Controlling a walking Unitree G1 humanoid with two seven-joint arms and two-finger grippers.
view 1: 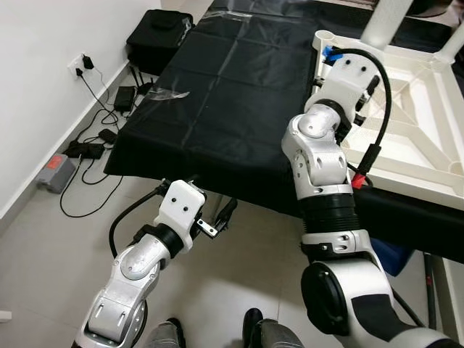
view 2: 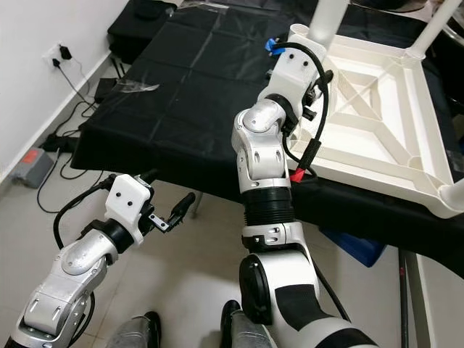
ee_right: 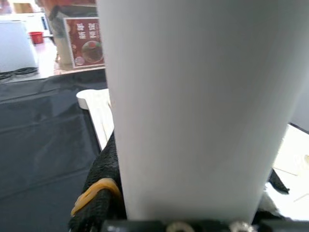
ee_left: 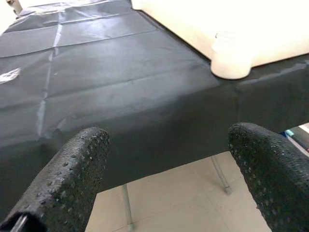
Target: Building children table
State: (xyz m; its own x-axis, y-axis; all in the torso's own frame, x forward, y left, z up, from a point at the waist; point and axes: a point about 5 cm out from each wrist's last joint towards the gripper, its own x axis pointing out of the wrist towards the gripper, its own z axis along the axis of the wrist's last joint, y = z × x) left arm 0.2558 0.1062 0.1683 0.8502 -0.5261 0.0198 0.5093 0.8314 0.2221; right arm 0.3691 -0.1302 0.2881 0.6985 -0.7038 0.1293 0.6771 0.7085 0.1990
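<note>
Your left gripper (view 2: 170, 216) hangs low before the black-draped table (view 1: 217, 94), fingers spread wide, holding nothing. Your right gripper (ee_right: 186, 220) clamps a white tubular leg (ee_right: 193, 96) standing on the upturned white plastic tabletop (view 2: 377, 109). That red poster (ee_right: 82, 42) behind carries unreadable writing.

Silver-and-white jointed arms with black cables, ribbed black sleeve, and dimpled black fingers (ee_left: 72, 179).

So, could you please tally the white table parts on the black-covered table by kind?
White tabletop frame, lying upside down: 1
White legs standing up from the frame: 3
Total: 4
The right gripper is shut on the leftmost leg.
</note>
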